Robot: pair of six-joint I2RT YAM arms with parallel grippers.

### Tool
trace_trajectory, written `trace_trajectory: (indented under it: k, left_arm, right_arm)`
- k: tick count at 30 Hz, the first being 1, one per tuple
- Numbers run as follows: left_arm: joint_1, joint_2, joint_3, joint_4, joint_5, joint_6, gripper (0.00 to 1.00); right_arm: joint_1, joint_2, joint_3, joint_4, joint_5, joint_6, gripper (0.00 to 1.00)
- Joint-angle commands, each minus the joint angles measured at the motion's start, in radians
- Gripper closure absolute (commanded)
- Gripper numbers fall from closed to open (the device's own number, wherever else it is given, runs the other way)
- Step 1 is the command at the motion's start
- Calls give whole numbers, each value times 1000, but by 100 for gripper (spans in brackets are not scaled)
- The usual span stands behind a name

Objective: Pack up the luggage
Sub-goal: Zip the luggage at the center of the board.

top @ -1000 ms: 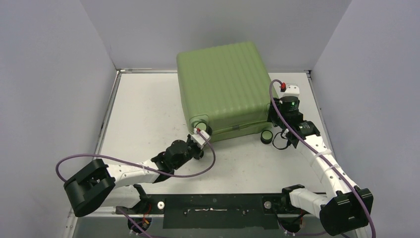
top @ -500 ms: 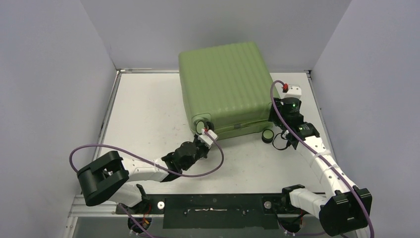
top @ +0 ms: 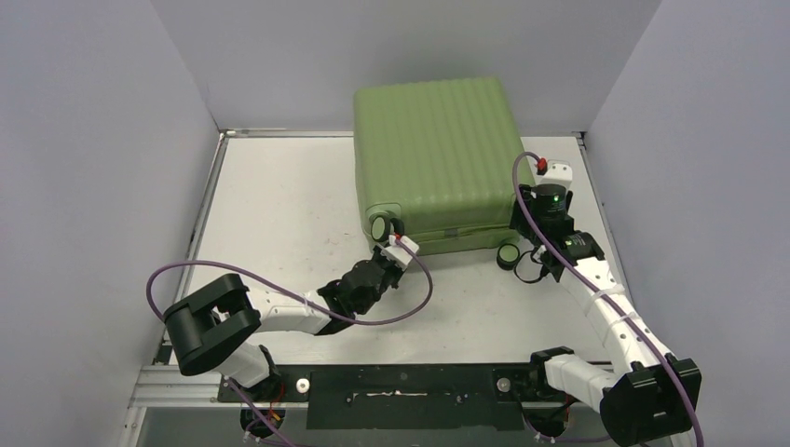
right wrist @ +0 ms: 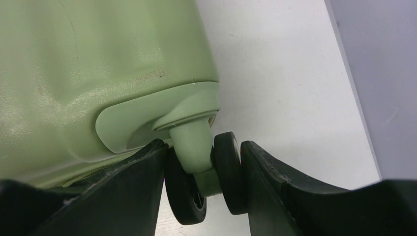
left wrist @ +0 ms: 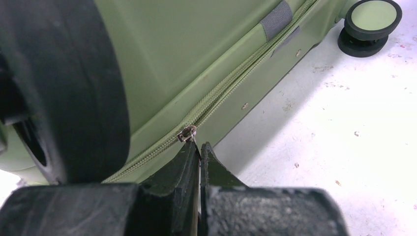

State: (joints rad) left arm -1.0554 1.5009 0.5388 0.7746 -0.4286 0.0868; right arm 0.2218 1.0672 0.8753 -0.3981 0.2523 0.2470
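The right end effector (right wrist: 202, 147) grips the luggage (right wrist: 74, 73) wheel (right wrist: 228, 172).

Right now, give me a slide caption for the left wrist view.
Left tool pinches the small metal zipper pull on the light-green hard-shell suitcase.

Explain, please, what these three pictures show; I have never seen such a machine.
A left arm and a right arm are bolted at the near edge of a white table. One picture looks down from above; the other two come from cameras on the wrists. A green suitcase lies flat on the table. The left pincer is shut on the zipper pull of the suitcase. The right pincer clasps a black wheel at its corner.
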Motion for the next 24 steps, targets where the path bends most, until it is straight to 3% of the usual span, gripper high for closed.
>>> trace_trajectory:
  k: [1, 14, 24]
  left_arm:
    - [-94, 23, 67, -44, 314, 45, 100]
    - [-121, -63, 41, -97, 269, 68, 100]
    - [-174, -15, 141, -114, 268, 100, 100]
  right_arm:
    - [93, -53, 79, -74, -255, 112, 100]
    - [110, -71, 210, -110, -244, 98, 100]
    - [121, -84, 199, -101, -334, 138, 100]
